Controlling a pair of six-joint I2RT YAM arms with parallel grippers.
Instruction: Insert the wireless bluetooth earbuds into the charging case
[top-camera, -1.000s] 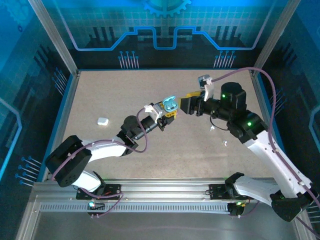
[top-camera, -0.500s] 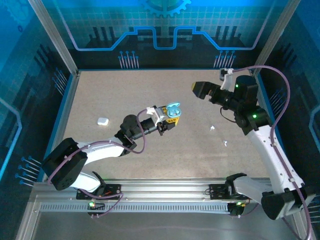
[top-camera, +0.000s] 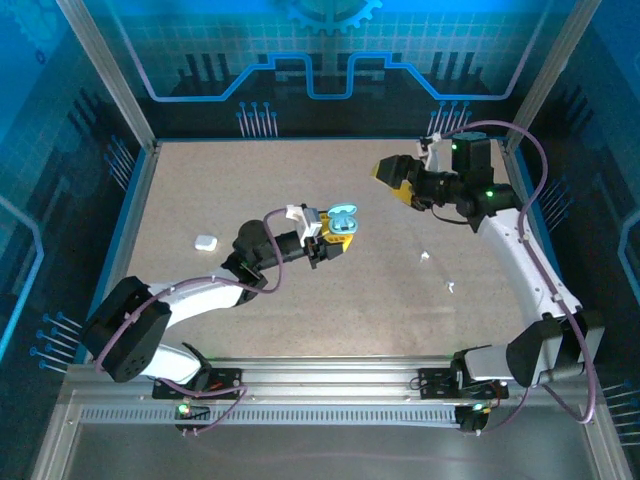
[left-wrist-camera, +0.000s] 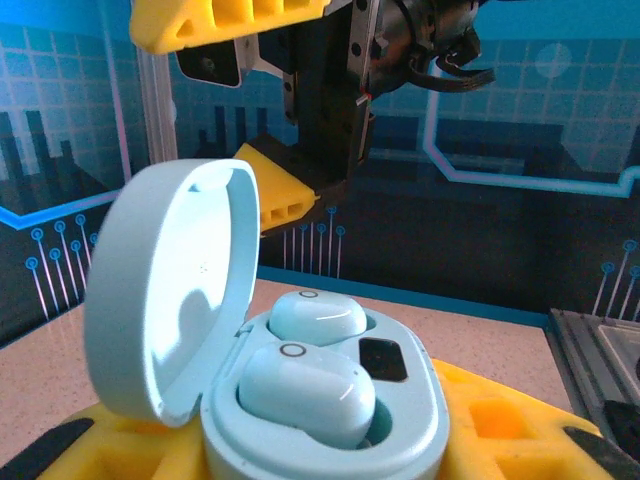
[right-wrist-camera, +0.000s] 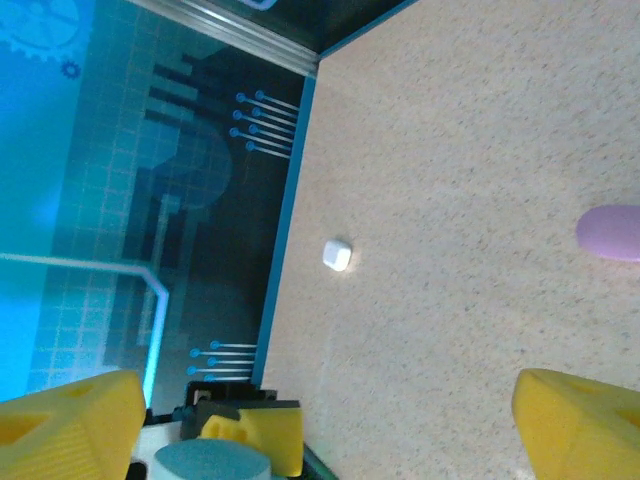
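Toward the left side of the bench (top-camera: 190, 180), a small white piece (top-camera: 206, 241) lies alone; it is too small to name for sure. Near the middle, the left tool (top-camera: 338, 228) has its yellow fingers clamped on the base of the pale teal charging case (left-wrist-camera: 330, 430). The lid (left-wrist-camera: 170, 300) stands open, tilted back to the left in the wrist view. Both wireless bluetooth earbuds (left-wrist-camera: 305, 388) sit in their wells, one behind the other, beside a small dark window. Farther right and nearer the back wall, the right tool (top-camera: 392, 180) hangs in the air. It points toward the case but is well apart from it, its yellow fingers spread wide with nothing between them. Right of centre, two white specks (top-camera: 426, 256) lie on the bench. A blurred lilac shape (right-wrist-camera: 610, 232) lies at the edge of the right wrist view.
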